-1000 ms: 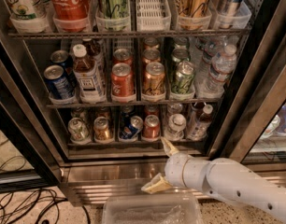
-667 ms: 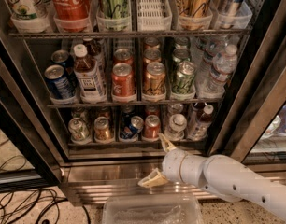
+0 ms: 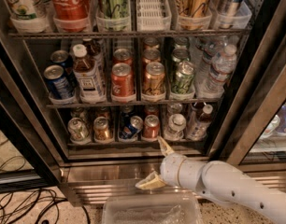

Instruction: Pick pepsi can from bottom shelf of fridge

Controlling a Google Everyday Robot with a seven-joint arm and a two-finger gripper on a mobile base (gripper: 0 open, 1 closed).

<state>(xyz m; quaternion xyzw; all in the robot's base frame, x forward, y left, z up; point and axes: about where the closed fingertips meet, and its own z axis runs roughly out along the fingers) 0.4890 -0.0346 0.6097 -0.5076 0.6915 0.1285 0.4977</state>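
Note:
The pepsi can (image 3: 132, 127), dark blue with a silver top, leans in the middle of the bottom shelf (image 3: 110, 144) of the fridge (image 3: 105, 172). An orange-gold can (image 3: 102, 129) is on its left and a red can (image 3: 151, 127) on its right. My gripper (image 3: 157, 164) is open and empty. It is in front of the fridge's steel base, just below the shelf edge and a little right of the pepsi can. One finger (image 3: 164, 146) points up at the shelf edge, the other (image 3: 149, 182) points down and left.
The middle shelf holds another blue can (image 3: 56, 81), bottles and red, gold and green cans. Water bottles (image 3: 199, 122) stand at its right end. A clear plastic bin (image 3: 152, 211) lies on the floor below my arm. Cables (image 3: 26, 204) lie at the lower left. The black door edge (image 3: 21, 139) stands left.
My gripper has shifted slightly to the left, staying open at the same height below the bottom shelf. The cans have not moved.

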